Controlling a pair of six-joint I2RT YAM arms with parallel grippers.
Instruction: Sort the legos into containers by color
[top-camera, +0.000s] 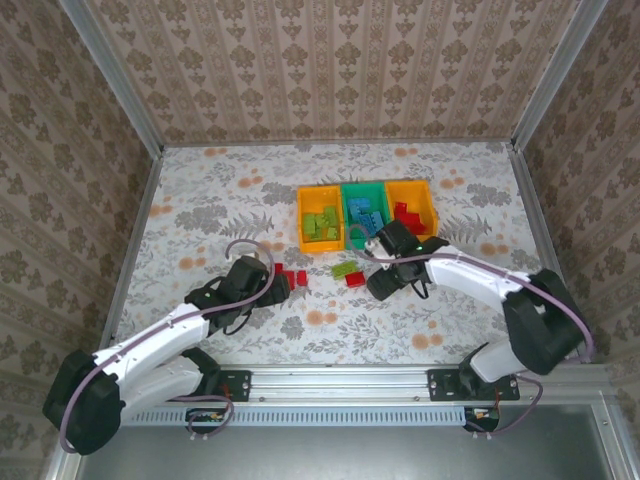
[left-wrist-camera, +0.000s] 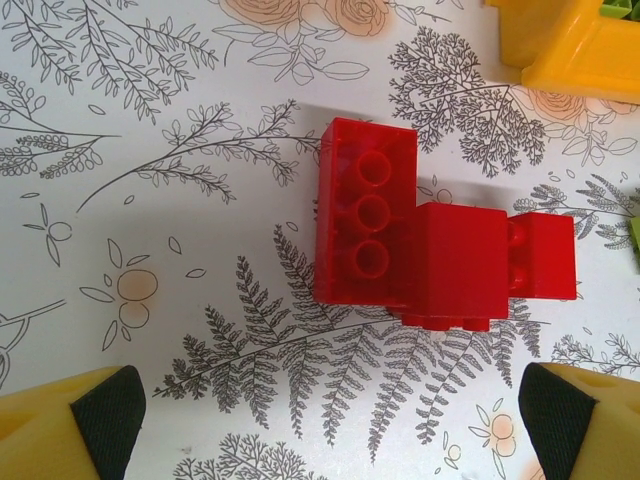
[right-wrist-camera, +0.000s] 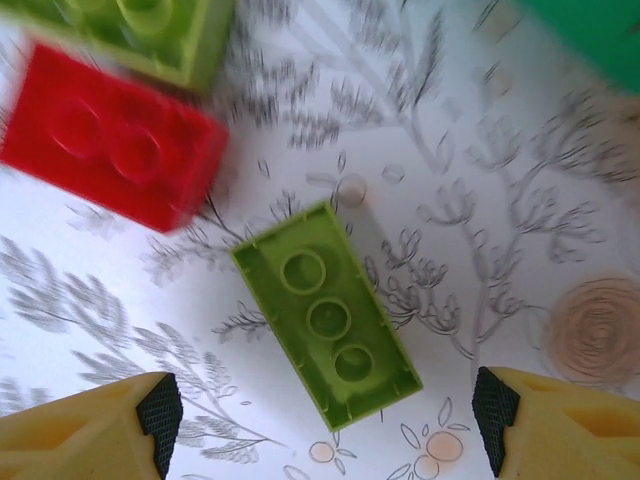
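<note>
Bricks of studded plastic lie sorted in the row of three joined open-topped plastic bins (top-camera: 343, 190): light green bricks (top-camera: 322, 226) in the left orange bin, blue bricks (top-camera: 363, 212) in the green middle bin, red bricks (top-camera: 405, 214) in the right orange bin. On the near side of the row, loose pieces lie on the flower-printed table cover (top-camera: 220, 190).

The left gripper (left-wrist-camera: 335, 410) hangs near the row's near left corner, a little out from it. Its yellow, black-padded fingers (left-wrist-camera: 105, 410) are spread wide and hold nothing. Ahead of them sits a cluster of three red bricks (left-wrist-camera: 440, 250) touching one another, the longest turned underside up.

The right gripper (right-wrist-camera: 320, 412) hovers just in front of the green middle bin, likewise spread wide with nothing clamped. A loose light green brick (right-wrist-camera: 325, 315) lies underside up on the cover between its fingertips, touching neither. Beyond it, toward the row's left end, a blurred single red brick (right-wrist-camera: 110, 135) lies just beside another light green brick (right-wrist-camera: 140, 30).
</note>
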